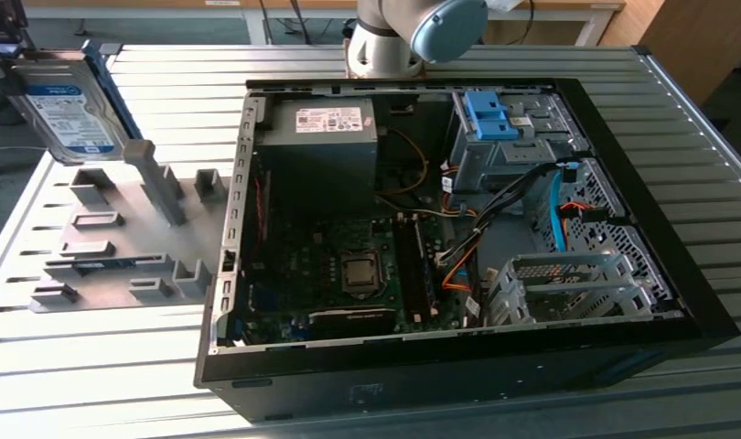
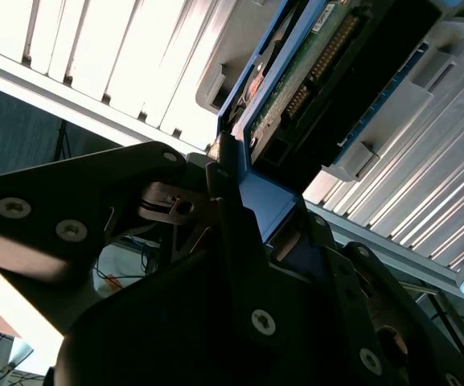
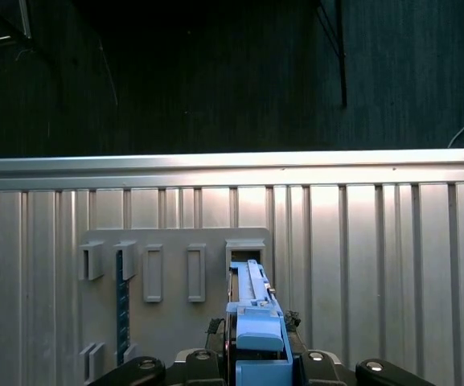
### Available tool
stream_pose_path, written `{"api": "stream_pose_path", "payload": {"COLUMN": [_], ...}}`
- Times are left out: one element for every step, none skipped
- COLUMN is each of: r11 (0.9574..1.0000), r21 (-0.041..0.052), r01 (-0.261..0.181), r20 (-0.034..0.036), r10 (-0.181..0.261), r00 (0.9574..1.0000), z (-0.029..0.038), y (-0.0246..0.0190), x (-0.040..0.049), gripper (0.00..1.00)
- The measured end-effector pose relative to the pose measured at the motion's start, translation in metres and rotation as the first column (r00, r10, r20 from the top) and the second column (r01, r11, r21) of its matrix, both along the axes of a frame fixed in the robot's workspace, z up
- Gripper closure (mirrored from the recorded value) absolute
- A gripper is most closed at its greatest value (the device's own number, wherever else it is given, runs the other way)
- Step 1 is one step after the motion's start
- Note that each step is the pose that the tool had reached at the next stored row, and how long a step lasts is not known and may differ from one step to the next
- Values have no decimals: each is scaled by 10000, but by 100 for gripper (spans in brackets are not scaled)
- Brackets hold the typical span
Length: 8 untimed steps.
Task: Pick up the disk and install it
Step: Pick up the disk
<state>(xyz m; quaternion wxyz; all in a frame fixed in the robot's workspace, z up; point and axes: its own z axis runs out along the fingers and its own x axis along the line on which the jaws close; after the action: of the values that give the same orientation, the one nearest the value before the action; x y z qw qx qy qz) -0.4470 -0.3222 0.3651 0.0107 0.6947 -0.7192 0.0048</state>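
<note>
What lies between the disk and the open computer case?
In the exterior view, a grey fixture plate with upright holders lies between the disk and the computer case.

The disk [image 3: 252, 293], edge-on in its bright blue carrier frame, is clasped between the black gripper [image 3: 254, 326] sides. Behind it a grey slotted holder plate [image 3: 175, 249] lies on a ribbed silver table [image 3: 376, 241]. Darkness lies beyond the table's edge.

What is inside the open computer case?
A grey power supply, the motherboard, cables, a blue bracket and a metal cage. Whatever lies beneath the power supply and cables is covered. The disk is outside, in the gripper.
</note>
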Motion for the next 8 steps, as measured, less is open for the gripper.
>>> {"api": "stream_pose_path", "payload": {"r11": [10000,10000,10000,10000,10000,10000,10000,10000], "r21": [0,0,0,0,0,0,0,0], "r01": [-1,-1,0,0,0,0,0,0], "r20": [1,1,0,0,0,0,0,0], "r10": [1,1,0,0,0,0,0,0], "r00": [10000,10000,10000,10000,10000,10000,10000,10000], "z": [4,8,12,16,20,24,28,32], "y": [0,0,0,0,0,0,0,0], "x": [0,0,0,0,0,0,0,0], "gripper": [64,64,64,64,64,64,64,64]}}
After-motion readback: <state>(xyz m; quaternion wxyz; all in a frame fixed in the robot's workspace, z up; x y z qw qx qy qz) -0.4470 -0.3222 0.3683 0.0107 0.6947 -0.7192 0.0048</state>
